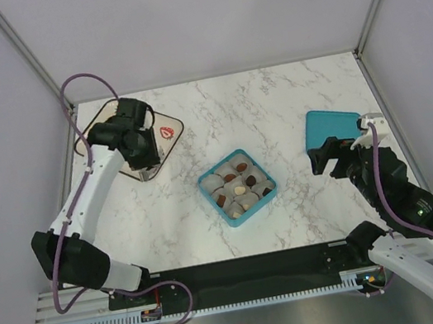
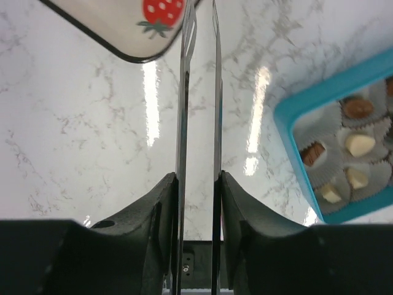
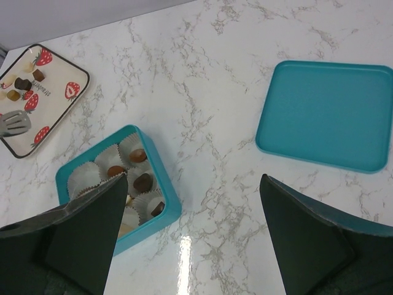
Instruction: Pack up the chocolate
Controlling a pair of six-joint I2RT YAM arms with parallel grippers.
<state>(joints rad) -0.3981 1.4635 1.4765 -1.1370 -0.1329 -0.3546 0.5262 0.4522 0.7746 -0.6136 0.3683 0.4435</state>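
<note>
Care is called for at the pickup, judged to be the step in hand. Nearest the bases, the right gripper (image 3: 193,181) is spread wide and empty above the worktop (image 1: 289,99), beside the teal lid (image 3: 325,114). It has no part in this step and should wait clear of the box.

Farther out, the left gripper (image 2: 198,184) is closed on thin metal tongs (image 2: 183,123), whose tips hang over the strawberry-print tray (image 3: 61,110). One piece of chocolate (image 3: 23,83) should be straddled by the tips, pinched lightly, lifted straight and carried to an empty paper cup (image 3: 86,178). Whether anything sits between the tips now cannot be told.

Several pieces are already seated in cups in the teal box (image 3: 150,228) at mid-worktop, and a few loose ones lie at the tray's far corner. All are small, and they are dark brown, tan or cream.
</note>
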